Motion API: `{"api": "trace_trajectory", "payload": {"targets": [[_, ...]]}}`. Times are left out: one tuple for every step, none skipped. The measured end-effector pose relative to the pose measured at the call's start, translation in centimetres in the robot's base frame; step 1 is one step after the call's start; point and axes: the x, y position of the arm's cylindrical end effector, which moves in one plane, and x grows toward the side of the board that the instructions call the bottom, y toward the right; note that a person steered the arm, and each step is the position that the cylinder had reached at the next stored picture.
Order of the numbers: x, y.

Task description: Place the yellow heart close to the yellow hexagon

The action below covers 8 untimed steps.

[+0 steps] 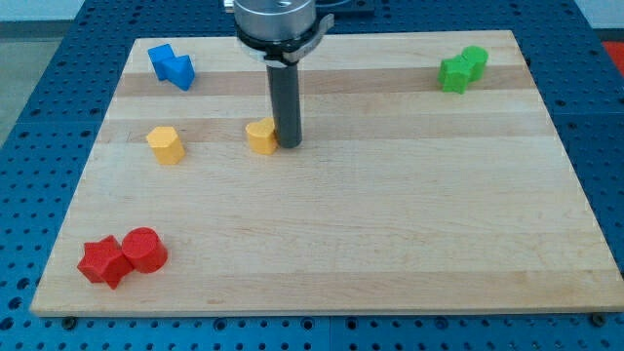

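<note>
Near edge: a red star (101, 261) and a red cylinder (144, 250) sit touching at the view's bottom left of the wooden worktop (390, 224).
Middle left: a yellow block (166, 144), which I take for the yellow hexagon, stands alone.
Task's thing: the yellow heart (261, 136) lies mid-board, to the view's right of the hexagon, a clear gap between them; which yellow block is which shape is a judgement, since both are small.
My tip (288, 144): down on the board, touching or just beside the heart's right-hand side.
Pincer: none on this arm, only the straight rod, so nothing to spread or pinch.
Handling: the heart looks light, stiff and ready to slide on smooth wood; its lobes may make it turn, so a push is best laid centrally on its right side, aimed toward the view's left.
Far left: a blue block (172, 66), shape unclear.
Far right: a green block (462, 69), shape unclear.
</note>
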Motion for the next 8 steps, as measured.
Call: {"api": "trace_trajectory", "payload": {"targets": [[0.0,-2.1],[0.0,-4.1],[0.0,-6.4],[0.0,-8.6],[0.0,-10.7],[0.0,-12.6],[0.0,-13.7],[0.0,-14.3]]}}
